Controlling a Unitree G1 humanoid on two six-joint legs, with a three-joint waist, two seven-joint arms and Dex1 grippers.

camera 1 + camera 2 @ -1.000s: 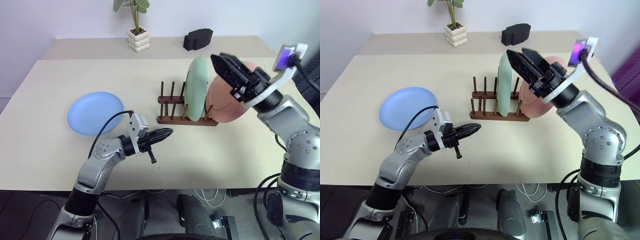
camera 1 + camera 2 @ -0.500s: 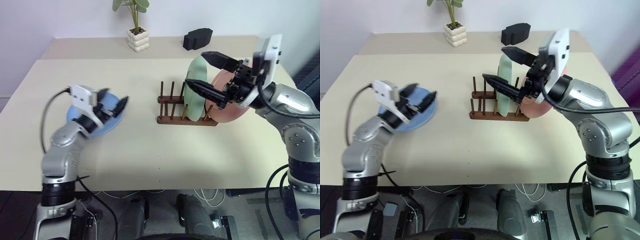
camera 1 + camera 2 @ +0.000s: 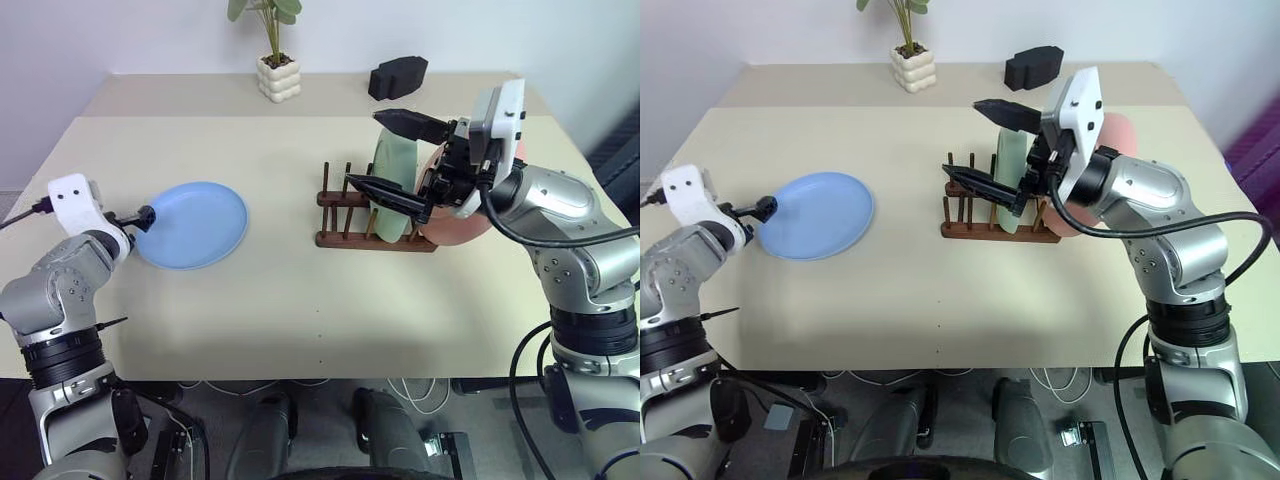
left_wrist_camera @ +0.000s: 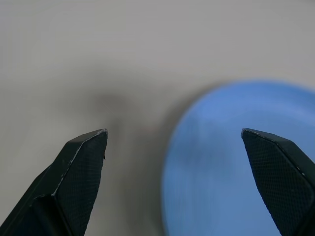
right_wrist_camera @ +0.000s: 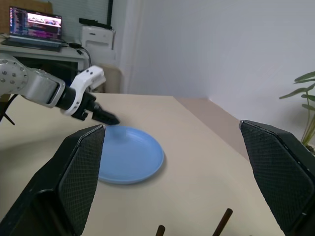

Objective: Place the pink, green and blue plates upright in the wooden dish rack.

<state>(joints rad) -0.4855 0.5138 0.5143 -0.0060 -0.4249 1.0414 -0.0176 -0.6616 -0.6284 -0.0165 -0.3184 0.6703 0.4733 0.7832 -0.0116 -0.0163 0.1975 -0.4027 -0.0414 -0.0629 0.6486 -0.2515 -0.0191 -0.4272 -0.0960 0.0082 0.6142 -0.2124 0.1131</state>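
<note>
Blue plate [image 3: 191, 224] lies flat on table [image 3: 300, 300], left of wooden dish rack [image 3: 372, 215]; green plate [image 3: 396, 188] & pink plate [image 3: 462, 215] stand upright in rack's right end. L gripper [image 4: 174, 147] jaws wide open, empty, at blue plate's left edge. R gripper [image 3: 392, 155] jaws wide open, empty, hovering above rack.

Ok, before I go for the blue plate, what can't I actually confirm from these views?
- Pink plate: head views, mostly hidden by the right end effector and its arm; its seating in the wooden dish rack can't be judged.
- Green plate: lower edge and slot hidden by the same arm.
- Blue plate: left wrist view, blurred and cut off by the edge.
- Left end effector: open; any contact with the plate rim can't be told.
</note>
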